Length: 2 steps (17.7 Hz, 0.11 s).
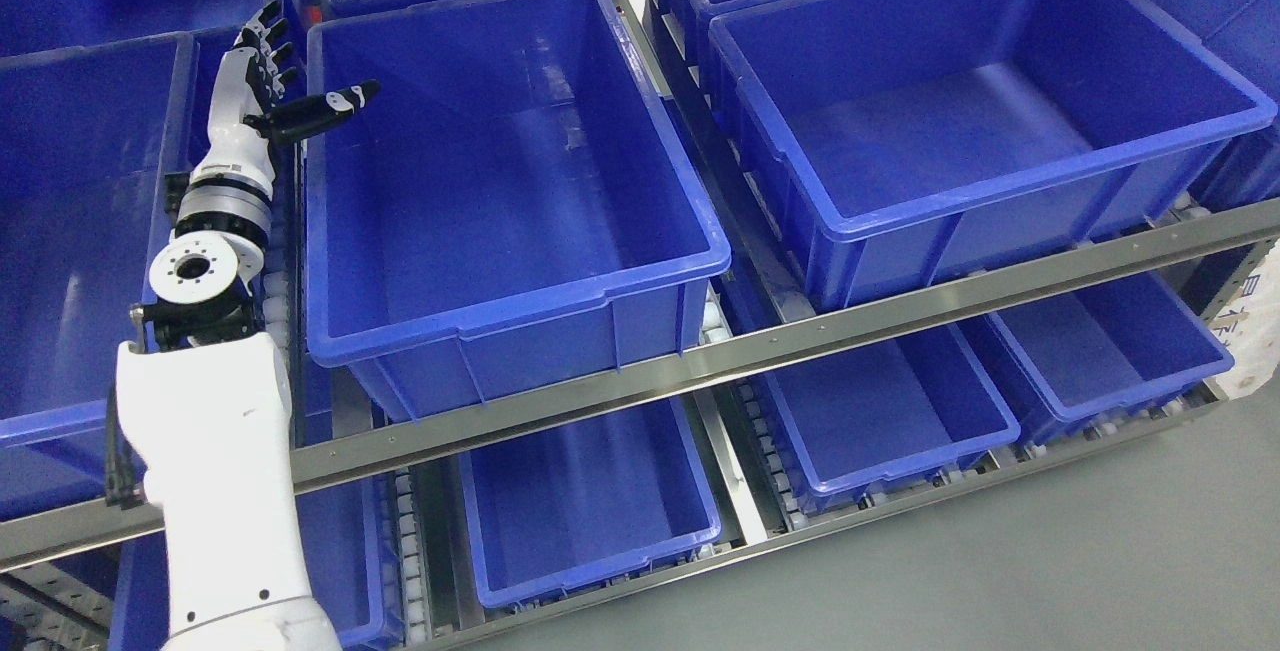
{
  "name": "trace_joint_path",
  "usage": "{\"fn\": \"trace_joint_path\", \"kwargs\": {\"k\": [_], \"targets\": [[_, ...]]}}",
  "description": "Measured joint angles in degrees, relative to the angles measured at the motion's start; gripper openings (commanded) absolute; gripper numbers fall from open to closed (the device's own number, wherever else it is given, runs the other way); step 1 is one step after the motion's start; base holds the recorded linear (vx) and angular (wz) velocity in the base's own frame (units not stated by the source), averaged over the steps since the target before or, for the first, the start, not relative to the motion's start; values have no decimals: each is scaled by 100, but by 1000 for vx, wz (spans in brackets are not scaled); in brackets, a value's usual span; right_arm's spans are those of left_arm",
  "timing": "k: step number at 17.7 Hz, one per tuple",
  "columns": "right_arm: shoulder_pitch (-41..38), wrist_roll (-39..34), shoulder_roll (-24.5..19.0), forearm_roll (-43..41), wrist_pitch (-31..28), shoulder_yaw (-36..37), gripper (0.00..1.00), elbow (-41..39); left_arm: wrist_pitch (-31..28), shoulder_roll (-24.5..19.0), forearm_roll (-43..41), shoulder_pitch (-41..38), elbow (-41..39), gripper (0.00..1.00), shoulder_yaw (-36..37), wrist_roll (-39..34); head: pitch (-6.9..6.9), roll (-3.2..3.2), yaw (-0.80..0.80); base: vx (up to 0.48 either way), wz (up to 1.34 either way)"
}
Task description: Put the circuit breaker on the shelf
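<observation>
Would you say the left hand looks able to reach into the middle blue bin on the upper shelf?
Probably yes: the left hand is open at the middle blue bin's left rim, and nothing covers the bin.

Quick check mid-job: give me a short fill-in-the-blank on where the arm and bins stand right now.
1. The left hand is raised at the left rim of the middle bin, with its fingers ____ and holding nothing.
2. All the bins on the shelf rail are the colour ____.
3. The inside of the middle bin looks ____.
4. No ____ breaker shows anywhere in view.

Missing words: open; blue; empty; circuit
</observation>
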<state>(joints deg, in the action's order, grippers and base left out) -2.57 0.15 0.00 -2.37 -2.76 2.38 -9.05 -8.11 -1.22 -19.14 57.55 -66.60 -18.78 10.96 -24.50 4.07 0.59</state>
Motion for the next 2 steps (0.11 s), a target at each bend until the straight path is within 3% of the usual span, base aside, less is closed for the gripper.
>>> {"fn": "trace_joint_path", "kwargs": {"k": [2], "targets": [[0, 0, 0, 0, 0, 0, 100, 0, -4, 24, 50, -284, -443, 100, 111, 2, 0, 0, 0, 0, 0]]}}
